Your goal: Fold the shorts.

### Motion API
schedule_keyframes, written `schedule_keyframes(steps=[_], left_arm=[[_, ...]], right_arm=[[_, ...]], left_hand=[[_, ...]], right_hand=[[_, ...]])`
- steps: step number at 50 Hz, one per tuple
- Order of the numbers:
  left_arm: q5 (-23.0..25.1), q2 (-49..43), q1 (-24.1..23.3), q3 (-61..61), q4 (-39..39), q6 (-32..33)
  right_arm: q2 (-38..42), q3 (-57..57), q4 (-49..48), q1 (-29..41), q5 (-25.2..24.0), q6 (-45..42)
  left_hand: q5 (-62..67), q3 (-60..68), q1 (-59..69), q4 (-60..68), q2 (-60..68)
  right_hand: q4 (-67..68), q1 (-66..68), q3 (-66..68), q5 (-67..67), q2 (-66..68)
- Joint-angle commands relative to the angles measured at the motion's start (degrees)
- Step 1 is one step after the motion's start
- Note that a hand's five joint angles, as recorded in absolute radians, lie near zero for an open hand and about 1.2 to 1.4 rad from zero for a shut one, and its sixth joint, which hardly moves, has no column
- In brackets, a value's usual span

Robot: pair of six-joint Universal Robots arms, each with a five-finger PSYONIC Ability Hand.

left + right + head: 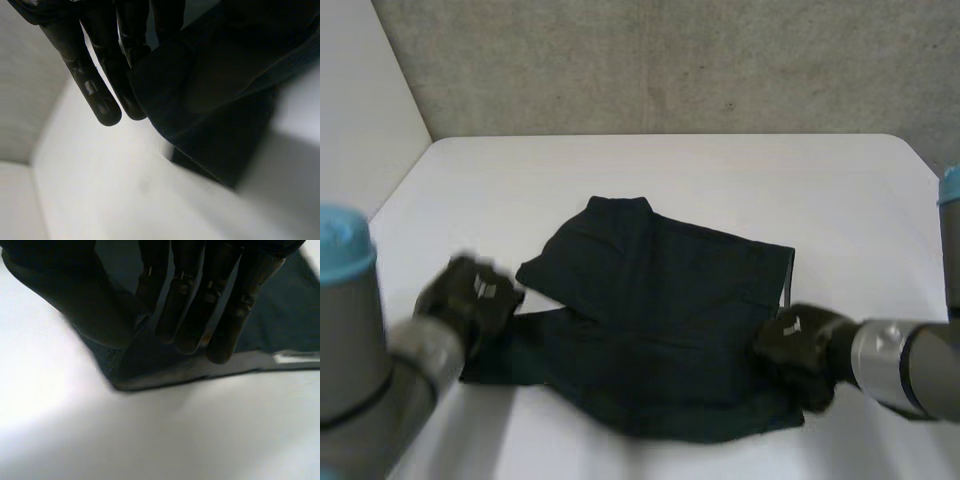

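1. While the shorts [660, 320] lay dark and partly folded in the middle of the surface [720, 180], one flap turned across them, I judged the next fold needed both ends lifted together.
2. My left hand [470, 295] was at their left edge. Its fingers [100, 100] were straight and held the cloth lying against them. They had closed on that edge and lifted it.
3. My right hand [800, 345] hung over the near right corner, fingers [220, 335] and thumb closed, gripping it.
4. A clean fold, I reckoned, meant pinching every layer at each end, raising evenly and laying edge on edge.
5. The surface was white and smooth, so the cloth could slide.
6. A grey wall [670, 60] stood behind.
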Motion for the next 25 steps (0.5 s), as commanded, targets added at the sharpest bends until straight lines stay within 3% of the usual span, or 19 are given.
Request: schedule_keyframes(steps=[1,7,15,25], left_arm=[[2.22,-17.1,-0.14,19.5,14.17,0.19],[2.13,-35.62,-0.4,42.67,14.35,0.19],[2.57,-53.04,-0.58,65.55,14.7,0.36],[4.59,-63.09,-0.67,74.37,19.44,0.63]], right_arm=[[6.06,-7.78,-10.11,-0.19,1.69,10.68],[11.86,-14.19,-18.19,0.08,9.86,14.82],[20.03,-20.35,-31.11,0.34,19.0,14.38],[28.73,-26.59,-37.62,0.43,24.89,7.88]], left_hand=[[12.38,11.72,15.64,11.03,11.25],[12.38,11.72,15.64,11.03,11.25],[12.38,11.72,15.64,11.03,11.25],[12.38,11.72,15.64,11.03,11.25]], right_hand=[[11.82,24.49,12.5,13.59,12.3],[11.82,24.49,12.5,13.59,12.3],[11.82,24.49,12.5,13.59,12.3],[11.82,24.49,12.5,13.59,12.3]])
